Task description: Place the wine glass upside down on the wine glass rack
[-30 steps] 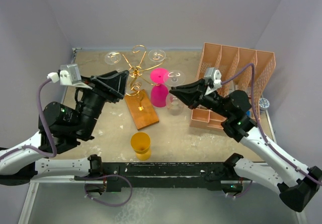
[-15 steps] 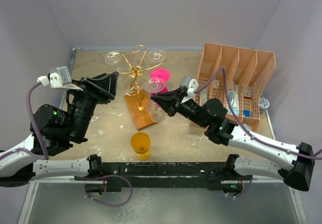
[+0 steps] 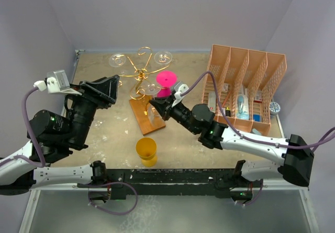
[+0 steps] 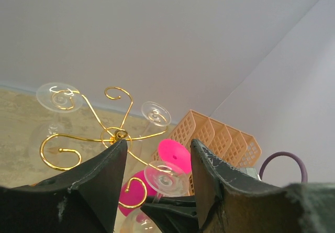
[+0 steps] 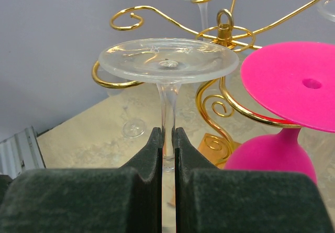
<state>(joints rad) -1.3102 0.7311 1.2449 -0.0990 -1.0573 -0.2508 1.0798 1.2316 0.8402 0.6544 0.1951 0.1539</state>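
Item: wine glass (image 5: 168,60), inverted, stem pinched in right gripper (image 5: 167,134), foot just beside a free curl of the wine glass rack (image 5: 225,31) (pink glass (image 5: 293,86) adjacent). Left gripper (image 4: 157,146) spread, empty. Handling: slide stem into 1 curl, foot above wire.

arms (image 3: 261,148) white w/ blk joints | fingers (image 5: 131,201) matte blk | cables (image 4: 282,154) lilac | wrist cams (image 3: 57,79) grey-white

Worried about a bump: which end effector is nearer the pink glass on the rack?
Right. The right end effector, holding the clear glass, is just beside the pink glass; the left end effector is open, left of the rack.
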